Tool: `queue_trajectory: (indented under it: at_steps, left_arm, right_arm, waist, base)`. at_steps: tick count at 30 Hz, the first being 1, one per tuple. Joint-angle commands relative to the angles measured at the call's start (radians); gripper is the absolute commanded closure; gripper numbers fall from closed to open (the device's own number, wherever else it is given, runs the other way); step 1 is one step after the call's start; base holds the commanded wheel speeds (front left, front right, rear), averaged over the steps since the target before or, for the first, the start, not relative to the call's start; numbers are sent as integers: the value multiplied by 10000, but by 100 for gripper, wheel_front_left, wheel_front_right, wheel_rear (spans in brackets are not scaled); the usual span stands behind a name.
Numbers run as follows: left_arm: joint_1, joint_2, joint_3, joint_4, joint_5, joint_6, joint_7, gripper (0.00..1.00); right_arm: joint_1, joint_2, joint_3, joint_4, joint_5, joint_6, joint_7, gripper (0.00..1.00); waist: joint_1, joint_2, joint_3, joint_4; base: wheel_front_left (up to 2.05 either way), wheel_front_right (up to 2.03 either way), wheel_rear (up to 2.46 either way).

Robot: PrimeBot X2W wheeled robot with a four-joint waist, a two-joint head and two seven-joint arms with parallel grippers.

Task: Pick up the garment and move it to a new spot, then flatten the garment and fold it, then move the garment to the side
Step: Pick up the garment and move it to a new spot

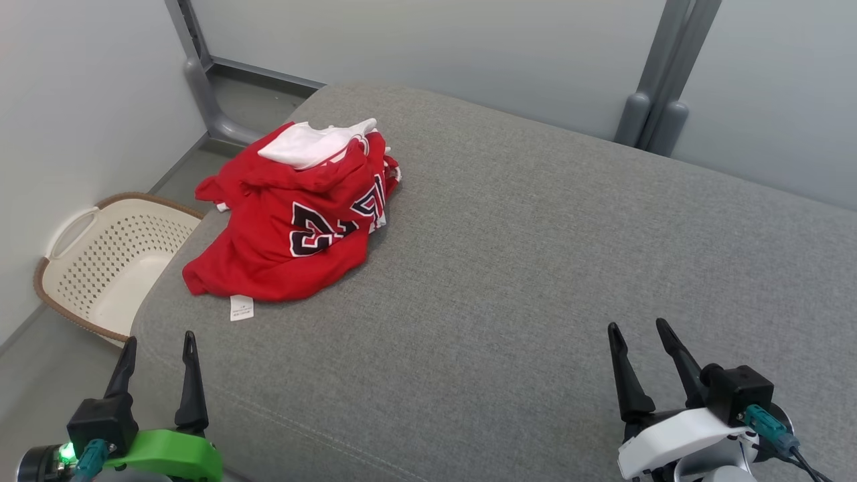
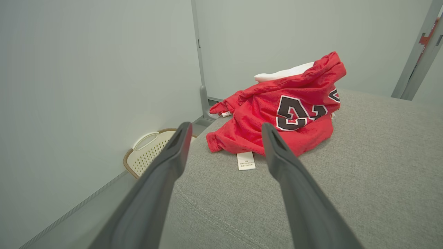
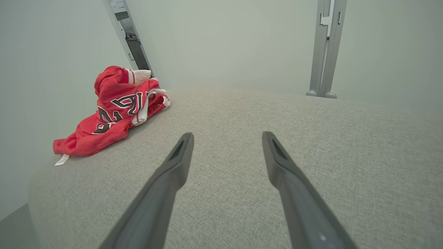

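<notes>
The garment (image 1: 294, 221) is a red jersey with dark, white-edged numbers and a white lining, lying crumpled in a heap near the far left corner of the grey padded surface (image 1: 535, 268). A white label sticks out at its near edge. The garment (image 2: 283, 117) lies just ahead of my left gripper (image 2: 225, 129) and far to the left as the garment (image 3: 114, 110) in the right wrist view. My left gripper (image 1: 159, 340) stands open at the near left edge, empty. At the near right my right gripper (image 1: 637, 328) is open and empty, well away from the cloth.
A cream perforated laundry basket (image 1: 107, 261) with a brown rim sits on the floor left of the surface, against the pale wall. Grey frame posts (image 1: 659, 107) stand behind the far edge. The surface's left edge drops off beside the basket (image 2: 148, 152).
</notes>
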Motion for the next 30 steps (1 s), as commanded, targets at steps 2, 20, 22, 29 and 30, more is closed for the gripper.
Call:
queue_trajectory:
  at_steps: [2, 20, 22, 29, 30]
  left_arm:
    - [-189, 72, 58, -28, -95, 10, -3, 0]
    - [-3888, 1165, 614, 5, -976, -482, 279, 0]
    - [-4459, 1382, 665, 118, -1101, -545, 380, 0]
    - [-6093, 2018, 796, 866, -1562, -708, 941, 0]
    - [-6299, 2039, 809, 1089, -1783, -754, 1140, 0]
  right_arm:
    - [-149, -44, -7, 8, -59, 1, -64, 0]
    - [-1114, -49, -675, -814, -983, 1, 400, 0]
    - [-1220, -48, -798, -968, -1060, 1, 428, 0]
    - [-1468, -40, -1009, -1250, -1124, 1, 386, 0]
    - [-1494, -40, -1022, -1271, -1125, 1, 372, 0]
  waist:
    - [0, 0, 108, -192]
    - [0, 0, 2267, -2618]
    - [0, 0, 2552, -2911]
    - [0, 0, 3348, -3719]
    - [0, 0, 3435, -3814]
  base:
    - [0, 0, 0]
    - [0, 0, 0]
    - [0, 0, 0]
    - [0, 0, 0]
    - [0, 0, 0]
